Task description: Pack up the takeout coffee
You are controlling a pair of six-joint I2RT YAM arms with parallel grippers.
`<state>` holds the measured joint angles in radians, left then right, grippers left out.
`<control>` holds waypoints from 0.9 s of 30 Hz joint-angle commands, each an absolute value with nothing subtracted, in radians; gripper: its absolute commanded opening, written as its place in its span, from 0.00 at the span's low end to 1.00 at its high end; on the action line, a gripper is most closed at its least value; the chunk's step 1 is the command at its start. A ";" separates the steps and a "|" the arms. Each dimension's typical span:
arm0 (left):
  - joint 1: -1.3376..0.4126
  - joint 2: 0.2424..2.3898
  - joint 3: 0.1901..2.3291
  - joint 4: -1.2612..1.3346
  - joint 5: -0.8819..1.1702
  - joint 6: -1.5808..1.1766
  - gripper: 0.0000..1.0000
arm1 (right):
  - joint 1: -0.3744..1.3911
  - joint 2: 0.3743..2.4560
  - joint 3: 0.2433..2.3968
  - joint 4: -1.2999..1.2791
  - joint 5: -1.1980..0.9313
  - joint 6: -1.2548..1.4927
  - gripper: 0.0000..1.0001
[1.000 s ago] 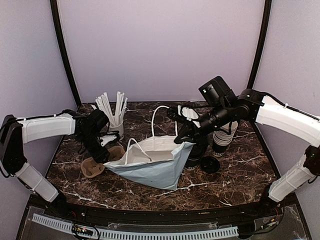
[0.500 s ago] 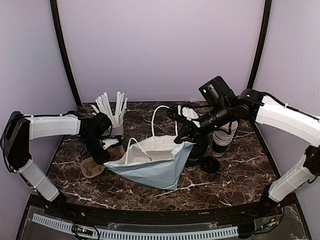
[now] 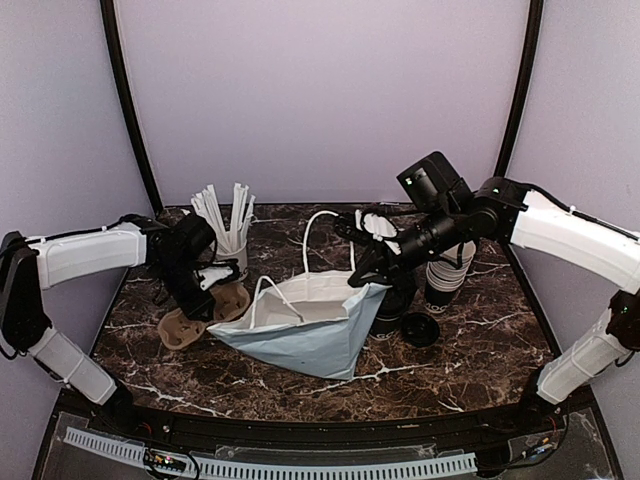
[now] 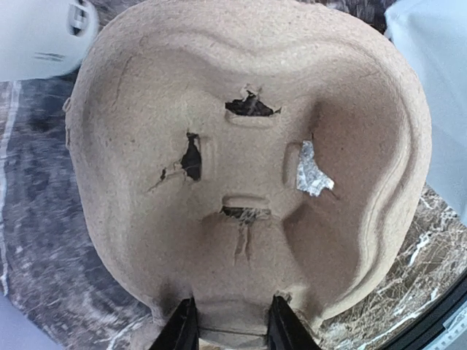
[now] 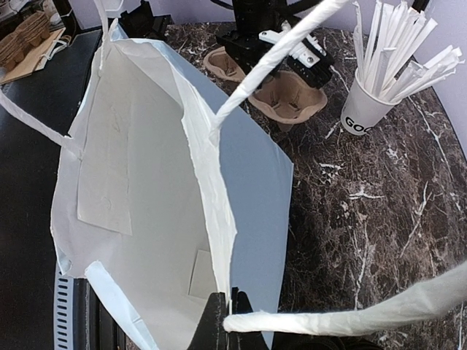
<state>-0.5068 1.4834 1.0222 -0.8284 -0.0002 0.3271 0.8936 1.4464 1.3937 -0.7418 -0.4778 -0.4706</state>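
Observation:
The takeout coffee [image 3: 390, 312], a dark cup, stands just right of the white paper bag [image 3: 310, 318], partly hidden under my right arm. My right gripper [image 3: 366, 274] [image 5: 228, 321] is shut on the bag's rim [image 5: 219, 240] and holds the mouth open. A brown cardboard cup carrier [image 3: 230, 300] [image 4: 241, 168] fills the left wrist view. My left gripper [image 3: 207, 290] [image 4: 232, 328] is closing on its near edge, one black finger [image 4: 182, 329] on each side. In the right wrist view the carrier [image 5: 288, 98] sits tilted beyond the bag.
A white cup of wrapped straws [image 3: 230, 242] [image 5: 365, 109] stands at the back left. A stack of cups [image 3: 447, 270] and a loose black lid [image 3: 420, 328] sit right of the bag. The bag's handles [image 5: 270, 58] arch upward.
My left gripper has narrowed onto the carrier's edge and shifted slightly up and left with it. The right arm and the bag have not moved.

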 commanded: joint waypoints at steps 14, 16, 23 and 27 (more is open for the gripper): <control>-0.503 1.136 1.340 -0.981 -0.016 0.275 0.28 | 0.915 1.522 1.499 -0.865 -0.543 -0.499 0.05; -0.503 1.117 1.386 -0.957 0.052 0.266 0.28 | 0.916 1.535 1.523 -0.876 -0.557 -0.493 0.17; -0.507 1.117 1.530 -0.863 0.235 0.227 0.27 | 0.913 1.573 1.719 -0.999 -0.537 -0.506 0.41; -0.523 1.141 1.608 -0.797 0.312 0.202 0.25 | 0.913 1.555 1.751 -0.984 -0.540 -0.477 0.51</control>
